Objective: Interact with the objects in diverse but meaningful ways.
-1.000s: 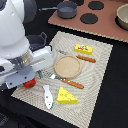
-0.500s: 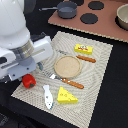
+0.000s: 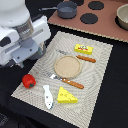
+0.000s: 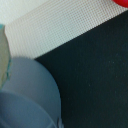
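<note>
The red tomato [image 3: 28, 80] lies at the edge of the woven mat [image 3: 97, 75], on the exterior view's left. The white fish [image 3: 47, 96] and the yellow holed cheese wedge [image 3: 66, 95] lie near the mat's front edge. The yellow block with a red label [image 3: 83, 48] lies at the mat's far side. The grey pot [image 3: 66, 7] stands at the back. My gripper [image 3: 20, 63] hangs under the white arm, just above and behind the tomato, and its finger tips show. In the wrist view a red sliver of the tomato [image 4: 121, 2] shows at the picture's edge, over mat and black table.
A round wooden plate [image 3: 67, 65] sits mid-mat, with an orange-handled knife [image 3: 86, 58] behind it and an orange-handled fork [image 3: 70, 82] in front. A brown stove board with black burners [image 3: 90, 18] and a bowl [image 3: 122, 15] stand at the back.
The arm has drawn back a little and risen, so the tomato shows more fully. The objects on the mat have not moved.
</note>
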Robot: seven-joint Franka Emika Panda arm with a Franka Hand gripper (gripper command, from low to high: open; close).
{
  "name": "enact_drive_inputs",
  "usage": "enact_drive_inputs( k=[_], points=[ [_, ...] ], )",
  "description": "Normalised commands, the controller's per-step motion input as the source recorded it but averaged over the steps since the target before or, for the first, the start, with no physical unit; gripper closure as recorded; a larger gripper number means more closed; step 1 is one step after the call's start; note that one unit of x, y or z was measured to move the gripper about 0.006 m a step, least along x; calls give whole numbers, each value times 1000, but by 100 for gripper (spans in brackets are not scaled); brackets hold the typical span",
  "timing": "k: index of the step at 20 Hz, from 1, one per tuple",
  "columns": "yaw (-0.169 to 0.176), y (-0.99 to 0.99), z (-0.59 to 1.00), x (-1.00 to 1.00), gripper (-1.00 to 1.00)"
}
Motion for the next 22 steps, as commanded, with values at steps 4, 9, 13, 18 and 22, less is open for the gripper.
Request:
enact_drive_inputs(
  k=[4, 9, 13, 18, 22],
  points=[
    [129, 144, 81, -26, -100],
    [129, 130, 1, -106, -100],
    [117, 130, 0, -181, -100],
    [146, 213, 0, -285, -100],
    [128, 232, -35, -341, -100]
  ],
)
